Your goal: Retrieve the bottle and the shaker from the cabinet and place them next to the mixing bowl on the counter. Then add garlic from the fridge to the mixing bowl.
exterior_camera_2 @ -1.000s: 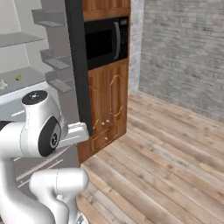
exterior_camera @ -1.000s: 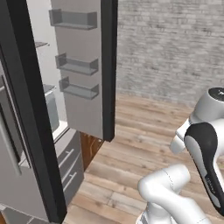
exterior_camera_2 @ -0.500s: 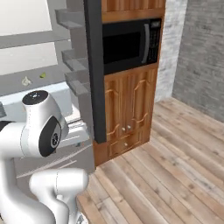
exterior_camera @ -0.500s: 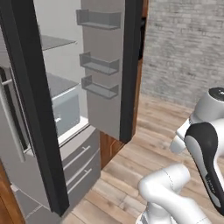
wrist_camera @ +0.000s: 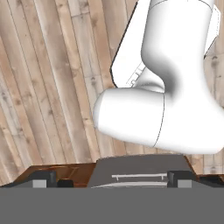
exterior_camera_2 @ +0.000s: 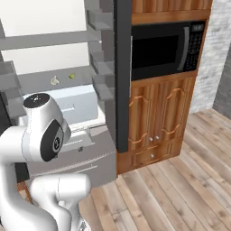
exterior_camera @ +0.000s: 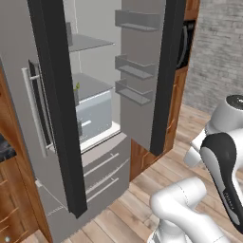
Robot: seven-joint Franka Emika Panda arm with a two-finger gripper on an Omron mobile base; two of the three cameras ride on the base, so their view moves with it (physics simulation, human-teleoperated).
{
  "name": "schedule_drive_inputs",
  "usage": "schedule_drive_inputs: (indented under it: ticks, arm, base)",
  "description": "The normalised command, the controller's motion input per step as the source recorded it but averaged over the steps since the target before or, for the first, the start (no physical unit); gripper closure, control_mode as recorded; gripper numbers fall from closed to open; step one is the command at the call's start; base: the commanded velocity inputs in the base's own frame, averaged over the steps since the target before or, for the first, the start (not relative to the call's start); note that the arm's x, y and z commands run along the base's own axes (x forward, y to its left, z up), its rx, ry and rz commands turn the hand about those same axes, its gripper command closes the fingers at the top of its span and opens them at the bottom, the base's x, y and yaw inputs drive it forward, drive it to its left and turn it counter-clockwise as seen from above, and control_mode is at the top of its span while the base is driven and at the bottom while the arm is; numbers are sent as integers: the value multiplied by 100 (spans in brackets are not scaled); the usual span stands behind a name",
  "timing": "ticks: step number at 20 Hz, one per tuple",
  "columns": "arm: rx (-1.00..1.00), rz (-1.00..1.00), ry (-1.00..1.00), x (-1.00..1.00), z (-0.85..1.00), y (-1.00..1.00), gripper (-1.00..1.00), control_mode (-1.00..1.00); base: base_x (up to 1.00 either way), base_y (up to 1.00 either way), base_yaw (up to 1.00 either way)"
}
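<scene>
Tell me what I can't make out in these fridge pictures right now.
- Garlic: right base view shows a small pale lump on the fridge shelf, too small to confirm; a greenish bit beside it is unidentifiable.
- Left base view: the dark door edge hides a strip of the fridge interior.
- End effector: hand view shows the fingertips low at the edge, well apart; nothing between them.
- Microwave top is cut by cabinetry.

Even bright rendered light, soft shadows, slight blur
</scene>
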Motion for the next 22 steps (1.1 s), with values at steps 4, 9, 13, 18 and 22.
schedule_drive_inputs:
  ticks: [4, 9, 13, 18, 22]
  arm:
    - [0, 0, 0, 0, 0, 0, -100, 100]
    - [0, 0, 0, 0, 0, 0, -100, 100]
    - [0, 0, 0, 0, 0, 0, -100, 100]
    - [0, 0, 0, 0, 0, 0, -100, 100]
    - [0, 0, 0, 0, 0, 0, -100, 100]
  base:
    - [20, -5, 30]
    - [24, -10, 28]
    - [30, -8, 27]
    - [34, -10, 28]
    - [41, -15, 27]
